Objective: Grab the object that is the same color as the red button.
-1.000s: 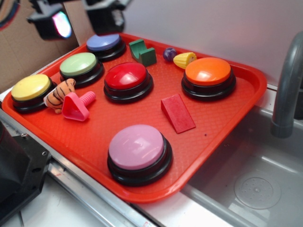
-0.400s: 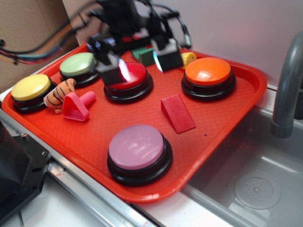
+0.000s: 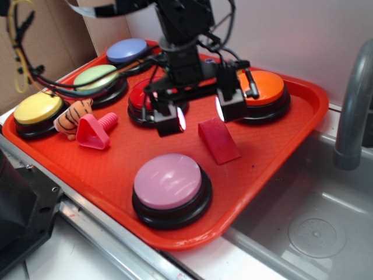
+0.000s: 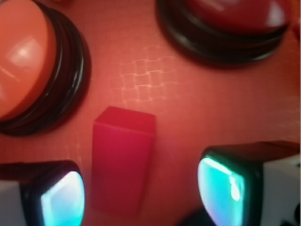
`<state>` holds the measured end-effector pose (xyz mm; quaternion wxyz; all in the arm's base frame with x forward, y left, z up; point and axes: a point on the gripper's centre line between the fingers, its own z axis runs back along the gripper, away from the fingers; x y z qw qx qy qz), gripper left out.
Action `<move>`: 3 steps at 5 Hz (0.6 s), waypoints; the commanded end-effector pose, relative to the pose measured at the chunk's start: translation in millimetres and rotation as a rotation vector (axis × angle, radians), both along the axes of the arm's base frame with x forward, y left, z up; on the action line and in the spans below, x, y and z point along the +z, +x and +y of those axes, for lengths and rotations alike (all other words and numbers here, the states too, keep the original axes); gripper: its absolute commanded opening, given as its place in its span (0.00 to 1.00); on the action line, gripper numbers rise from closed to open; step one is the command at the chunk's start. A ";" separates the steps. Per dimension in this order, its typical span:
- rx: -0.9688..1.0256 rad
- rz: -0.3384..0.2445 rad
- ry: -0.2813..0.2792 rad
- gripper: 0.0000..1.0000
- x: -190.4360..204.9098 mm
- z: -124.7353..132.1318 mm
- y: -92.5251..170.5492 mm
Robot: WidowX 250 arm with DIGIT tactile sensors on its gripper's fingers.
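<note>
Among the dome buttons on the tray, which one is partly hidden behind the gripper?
The red button: the open gripper covers much of it. Pink, yellow and green stand fully visible.

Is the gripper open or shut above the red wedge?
Open: the gripper has fingers spread apart, the red wedge between them, ungrasped.

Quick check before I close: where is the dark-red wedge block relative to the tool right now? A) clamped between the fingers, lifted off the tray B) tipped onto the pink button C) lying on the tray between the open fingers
C: in the wrist view the wedge block lies flat on the tray, apart from both fingers of the open tool.
</note>
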<state>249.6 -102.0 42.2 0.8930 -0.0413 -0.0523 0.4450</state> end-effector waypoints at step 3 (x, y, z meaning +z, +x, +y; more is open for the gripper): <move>0.001 -0.099 0.006 1.00 -13.8 -9.4 27.7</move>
